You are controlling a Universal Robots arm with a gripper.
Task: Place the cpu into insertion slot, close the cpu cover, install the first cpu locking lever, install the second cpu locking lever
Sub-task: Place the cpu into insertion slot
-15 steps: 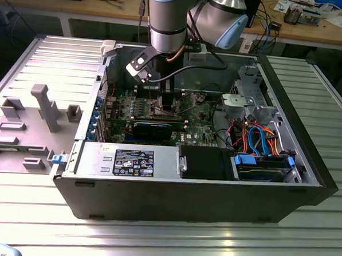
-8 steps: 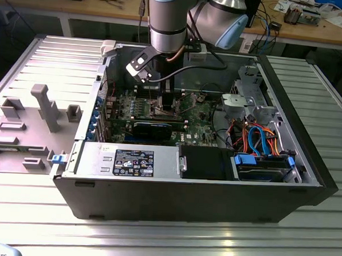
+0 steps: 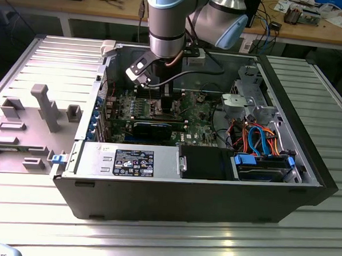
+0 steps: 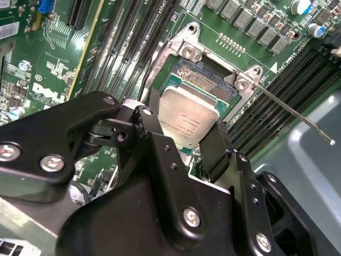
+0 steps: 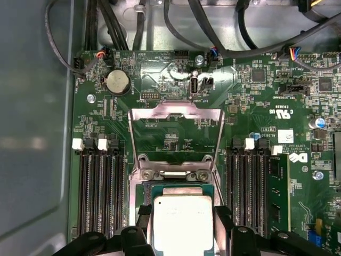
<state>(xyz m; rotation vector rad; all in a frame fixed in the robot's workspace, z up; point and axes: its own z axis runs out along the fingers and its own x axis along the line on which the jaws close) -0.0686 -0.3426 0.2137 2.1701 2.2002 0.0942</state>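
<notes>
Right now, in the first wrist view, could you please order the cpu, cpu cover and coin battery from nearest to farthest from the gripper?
1. The cpu, held in the gripper.
2. The cpu cover, open, just beyond the cpu.
3. The coin battery, farther still, past the cover's far edge.

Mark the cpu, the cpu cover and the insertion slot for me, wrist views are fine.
cpu (image 5: 183,223): first wrist view, middle of its silver top.
cpu cover (image 5: 176,111): first wrist view, end bar of the flipped-open frame.
insertion slot (image 4: 205,81): second wrist view, dark contact field beyond the cpu.
</notes>
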